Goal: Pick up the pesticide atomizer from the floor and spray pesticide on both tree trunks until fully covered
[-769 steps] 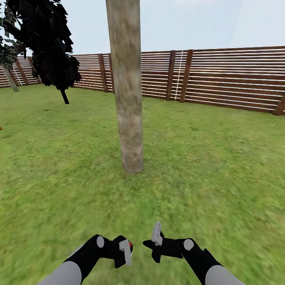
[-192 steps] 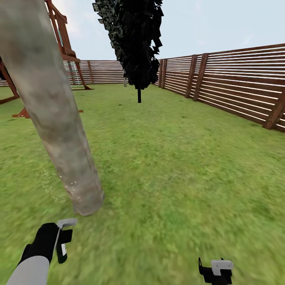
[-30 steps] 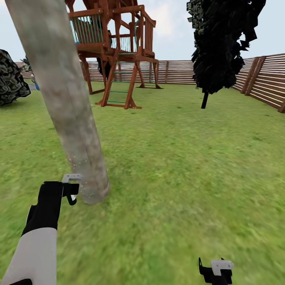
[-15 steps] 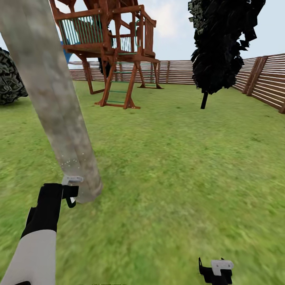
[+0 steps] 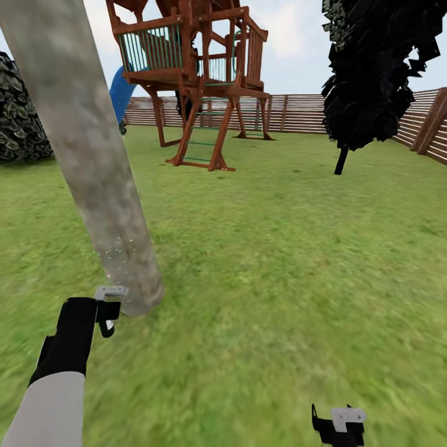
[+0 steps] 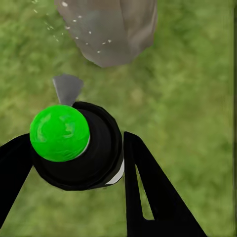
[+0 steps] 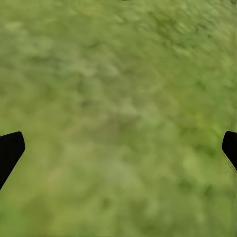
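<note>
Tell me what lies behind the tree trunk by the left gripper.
Behind the tree trunk stand a dark shrub, a blue slide and a wooden play tower before the fence. The trunk covers part of the shrub, the slide and the lawn.

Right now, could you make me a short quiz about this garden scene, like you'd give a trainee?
1. True or false: the left gripper has its fingers closed around the atomizer with the green top.
2. Multiple choice: the white specks sit on A) the wooden play tower, B) the tree trunk near its base, C) the fence.
3. Fill in: the right gripper is open and holds nothing, over the ____.

Key: 1 true; 2 B; 3 grass.
</note>
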Tool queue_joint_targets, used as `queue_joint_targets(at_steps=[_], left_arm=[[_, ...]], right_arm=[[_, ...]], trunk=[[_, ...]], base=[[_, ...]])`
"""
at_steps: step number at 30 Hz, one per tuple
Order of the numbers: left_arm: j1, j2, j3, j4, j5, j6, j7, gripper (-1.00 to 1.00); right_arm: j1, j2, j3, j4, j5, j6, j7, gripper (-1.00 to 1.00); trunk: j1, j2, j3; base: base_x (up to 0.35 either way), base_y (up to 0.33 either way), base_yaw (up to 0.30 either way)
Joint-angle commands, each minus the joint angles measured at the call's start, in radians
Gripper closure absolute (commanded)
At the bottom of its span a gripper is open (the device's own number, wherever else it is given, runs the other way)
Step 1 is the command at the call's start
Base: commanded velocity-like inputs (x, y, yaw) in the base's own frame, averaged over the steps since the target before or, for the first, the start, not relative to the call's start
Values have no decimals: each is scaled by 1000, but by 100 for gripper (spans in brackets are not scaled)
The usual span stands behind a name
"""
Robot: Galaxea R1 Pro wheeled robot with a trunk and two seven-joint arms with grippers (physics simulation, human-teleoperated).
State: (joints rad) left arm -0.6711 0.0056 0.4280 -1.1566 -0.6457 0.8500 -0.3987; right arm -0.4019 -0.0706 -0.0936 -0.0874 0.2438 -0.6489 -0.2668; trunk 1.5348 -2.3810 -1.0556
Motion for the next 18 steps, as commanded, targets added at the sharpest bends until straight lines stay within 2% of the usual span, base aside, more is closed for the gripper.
queue_joint_targets(at_steps=[1, 4, 7, 8, 11, 14, 18], left_arm=[[5, -1, 0, 12, 0, 0, 1, 100], [30, 3, 4, 64, 2, -2, 3, 100], [44, 26, 79, 78, 3, -8, 1, 100], [46, 28, 93, 80, 3, -10, 1, 100], [47, 17, 102, 83, 4, -12, 2, 100], [47, 19, 107, 83, 3, -14, 3, 100], [132, 20, 112, 89, 8, -21, 23, 100]], right_arm=[[0, 0, 0, 0, 0, 0, 0, -100], [0, 0, 0, 0, 0, 0, 0, -100], [0, 0, 0, 0, 0, 0, 0, -100], [0, 0, 0, 0, 0, 0, 0, -100], [0, 0, 1, 0, 0, 0, 0, -100], [0, 1, 1, 0, 0, 0, 0, -100], [0, 2, 2, 0, 0, 0, 0, -100]], trunk=[[0, 0, 0], [0, 0, 0], [0, 0, 0], [0, 0, 0], [0, 0, 0], [0, 0, 0], [0, 0, 0]], base=[[266, -171, 14], [278, -160, 3], [283, -144, 0], [284, -141, 0], [284, -140, 0], [260, -144, 129], [35, -23, 268]])
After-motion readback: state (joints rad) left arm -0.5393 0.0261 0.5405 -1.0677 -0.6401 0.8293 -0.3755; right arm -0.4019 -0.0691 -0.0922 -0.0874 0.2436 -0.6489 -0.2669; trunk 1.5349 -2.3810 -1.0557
